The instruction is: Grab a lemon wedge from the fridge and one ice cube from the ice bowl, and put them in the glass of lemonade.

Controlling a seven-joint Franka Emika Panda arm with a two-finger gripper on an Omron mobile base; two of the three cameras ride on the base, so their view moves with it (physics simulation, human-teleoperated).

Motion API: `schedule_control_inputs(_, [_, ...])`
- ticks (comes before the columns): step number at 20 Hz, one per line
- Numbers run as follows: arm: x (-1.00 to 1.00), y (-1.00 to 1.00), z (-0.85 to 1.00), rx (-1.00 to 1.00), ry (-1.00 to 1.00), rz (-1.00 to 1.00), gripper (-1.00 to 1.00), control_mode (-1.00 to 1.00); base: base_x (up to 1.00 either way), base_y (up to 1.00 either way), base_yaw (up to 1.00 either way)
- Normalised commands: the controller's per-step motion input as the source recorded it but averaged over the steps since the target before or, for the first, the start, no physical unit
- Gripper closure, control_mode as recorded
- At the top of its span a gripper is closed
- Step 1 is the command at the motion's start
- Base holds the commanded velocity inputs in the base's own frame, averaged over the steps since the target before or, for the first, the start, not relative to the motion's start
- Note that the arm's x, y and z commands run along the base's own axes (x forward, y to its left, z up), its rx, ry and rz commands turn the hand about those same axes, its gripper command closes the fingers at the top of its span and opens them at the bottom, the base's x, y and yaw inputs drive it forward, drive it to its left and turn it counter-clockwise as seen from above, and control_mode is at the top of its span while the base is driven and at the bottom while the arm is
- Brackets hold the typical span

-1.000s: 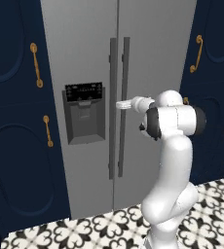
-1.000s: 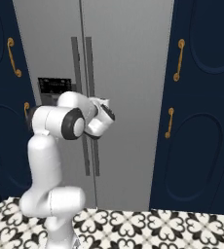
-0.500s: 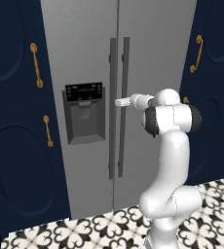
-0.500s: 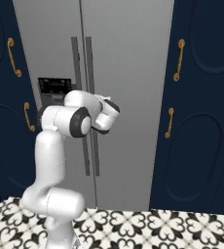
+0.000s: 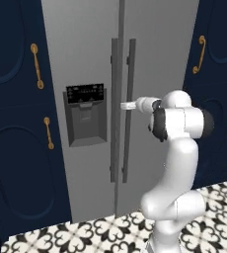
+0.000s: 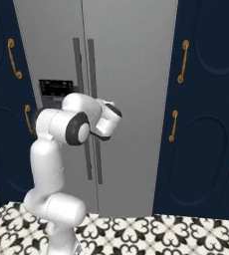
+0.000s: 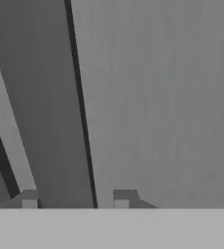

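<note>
The tall grey fridge (image 5: 86,44) (image 6: 131,74) fills the middle, the right door slightly open. My arm reaches out level to the right door's long vertical handle (image 5: 127,148) at about mid-height. My gripper (image 5: 127,105) meets that bar. In the hand view the grey handle (image 7: 41,97) runs between my two fingertips, and the gripper (image 7: 76,197) is closed in on it. The lemon wedge, the ice bowl and the glass of lemonade are out of view.
A dark dispenser panel (image 5: 86,116) sits in the left door. Navy cabinets with brass handles (image 5: 17,99) (image 6: 206,99) flank the fridge on both sides. Black-and-white patterned floor tiles (image 5: 86,232) lie below.
The fingers have come together from wide open onto the right door handle. The hand has edged a little away from the fridge.
</note>
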Motion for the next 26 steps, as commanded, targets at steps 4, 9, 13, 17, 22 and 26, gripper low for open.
schedule_control_inputs(4, [-0.87,-0.84,0.36,0.05,-0.03,-0.37,1.00,-1.00,0.00,0.00,0.00])
schedule_control_inputs(9, [-0.79,-0.71,0.94,0.01,-0.08,-0.40,1.00,-1.00,0.00,0.00,0.00])
schedule_control_inputs(13, [-0.73,-0.27,1.00,0.00,-0.08,-0.42,-1.00,-1.00,0.00,0.00,0.00])
schedule_control_inputs(17, [-1.00,-0.25,0.63,0.00,-0.06,-0.31,-1.00,-1.00,0.00,0.00,0.00])
schedule_control_inputs(22, [-0.96,0.16,0.00,-0.05,-0.07,-0.03,-1.00,-1.00,0.00,0.00,0.00])
schedule_control_inputs(26, [-0.69,1.00,0.00,-0.20,-0.12,0.07,-1.00,-1.00,0.00,0.00,0.00])
